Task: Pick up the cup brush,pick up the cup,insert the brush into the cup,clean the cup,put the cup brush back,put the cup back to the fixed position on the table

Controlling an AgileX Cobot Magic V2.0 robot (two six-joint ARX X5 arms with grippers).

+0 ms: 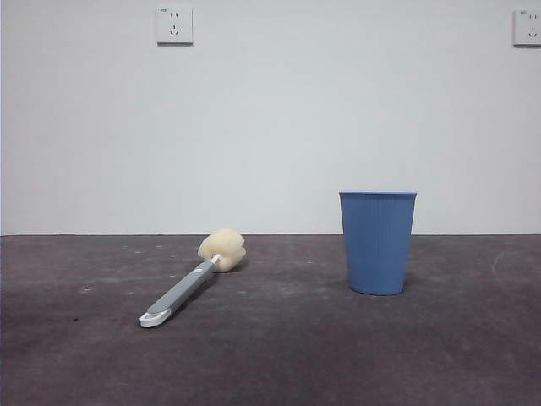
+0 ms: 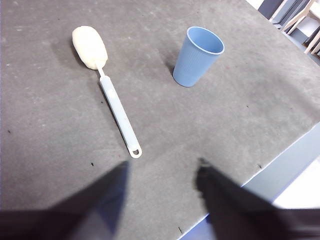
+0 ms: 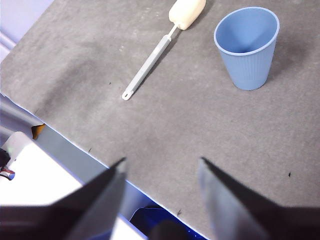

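The cup brush (image 1: 193, 283) lies flat on the table (image 1: 279, 355), its cream sponge head (image 1: 223, 249) toward the wall and its white looped tip toward the camera. The blue ribbed cup (image 1: 377, 242) stands upright to its right, empty. Neither arm shows in the front view. The left gripper (image 2: 162, 172) hovers open above the table near the brush's looped tip (image 2: 135, 151), with the brush (image 2: 116, 107) and cup (image 2: 197, 56) beyond it. The right gripper (image 3: 161, 167) is open over the table's near edge, well short of the cup (image 3: 248, 47) and brush (image 3: 156, 56).
A white wall with two power sockets (image 1: 174, 25) rises behind the table. The table's edge (image 3: 65, 137) runs below the right gripper, with a white object and the floor beyond. Chair legs (image 2: 295, 20) show past the far corner in the left wrist view.
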